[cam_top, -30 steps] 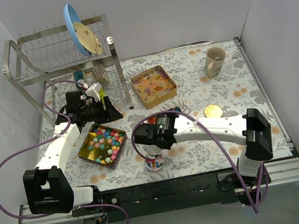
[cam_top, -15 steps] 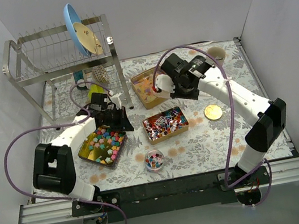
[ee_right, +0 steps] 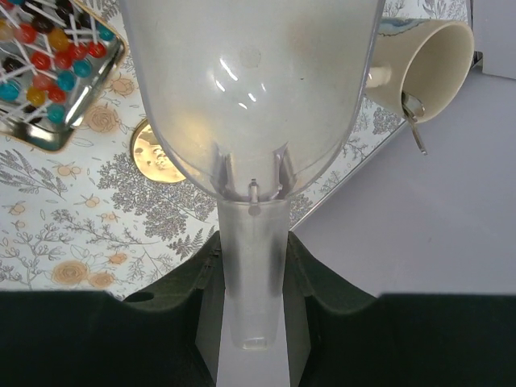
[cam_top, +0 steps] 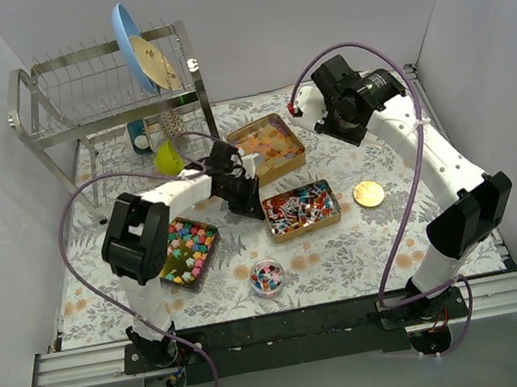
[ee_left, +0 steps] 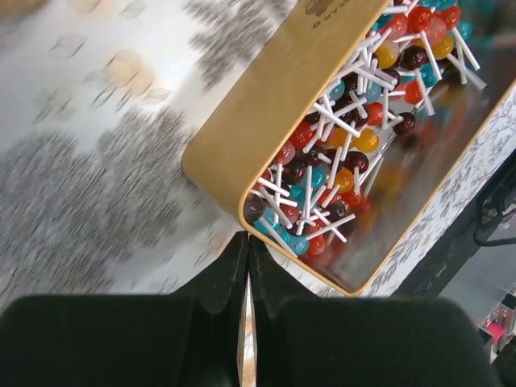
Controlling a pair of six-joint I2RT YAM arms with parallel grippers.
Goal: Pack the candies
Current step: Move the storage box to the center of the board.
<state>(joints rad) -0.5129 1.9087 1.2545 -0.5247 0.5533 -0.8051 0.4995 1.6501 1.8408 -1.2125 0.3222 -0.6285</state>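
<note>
Three gold tins of candies sit on the floral cloth: pastel star lumps, orange-yellow pieces, and small red, teal and orange sweets on white sticks. A small glass bowl holds mixed candies. My left gripper is shut and empty, its tips right beside the near corner of the stick-sweet tin. My right gripper, raised at the back right, is shut on the handle of a translucent plastic scoop, which looks empty.
A steel dish rack with a blue plate stands at the back left, and a green cup lies beneath it. A round gold lid lies right of the tins. A cream mug with a spoon stands near the right wall.
My left gripper closed and swung right from the star-candy tin to the stick-sweet tin's corner. The right arm carried the scoop from the bowl, over the tins, up to the back right.
</note>
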